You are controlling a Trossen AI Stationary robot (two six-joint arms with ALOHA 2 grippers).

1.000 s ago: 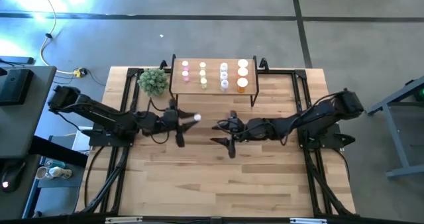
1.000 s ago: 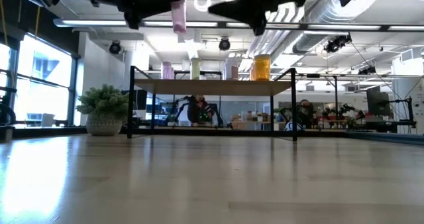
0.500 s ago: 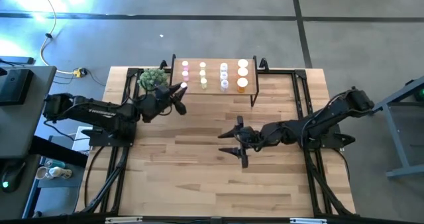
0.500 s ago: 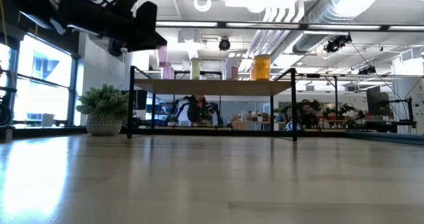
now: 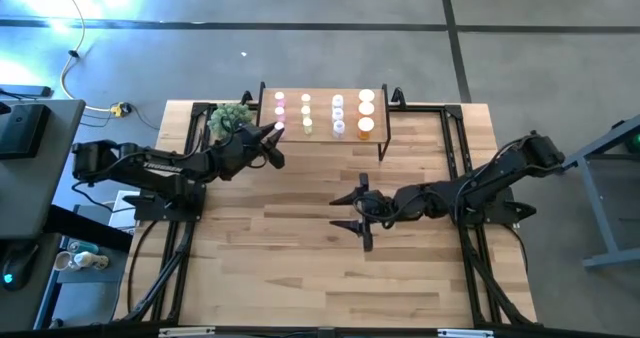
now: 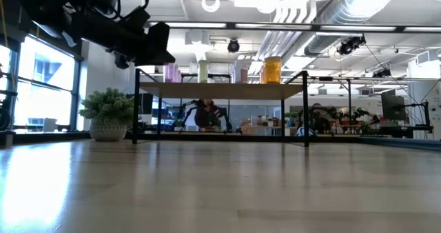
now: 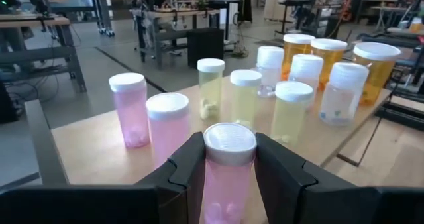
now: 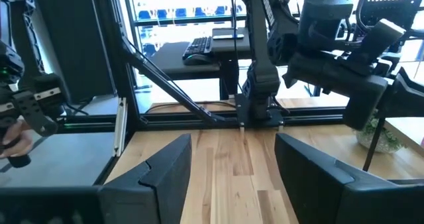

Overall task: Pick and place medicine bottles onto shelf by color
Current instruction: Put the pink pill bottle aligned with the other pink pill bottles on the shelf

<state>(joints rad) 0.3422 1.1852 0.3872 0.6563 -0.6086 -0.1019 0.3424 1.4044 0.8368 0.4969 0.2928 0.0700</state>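
On the wooden counter [image 5: 300, 248] the shelf [image 5: 322, 136] carries rows of medicine bottles [image 7: 311, 65], the right gripper [image 5: 360, 216] waits mid-counter with fingers apart, and the left gripper [image 7: 228, 177] at the shelf's pink end clamps a pink bottle [image 7: 228, 168].

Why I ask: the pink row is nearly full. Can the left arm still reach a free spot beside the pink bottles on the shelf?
Probably yes. The left gripper, shut on a pink bottle, hovers at the shelf edge by two pink bottles; bare wood shows beside them.
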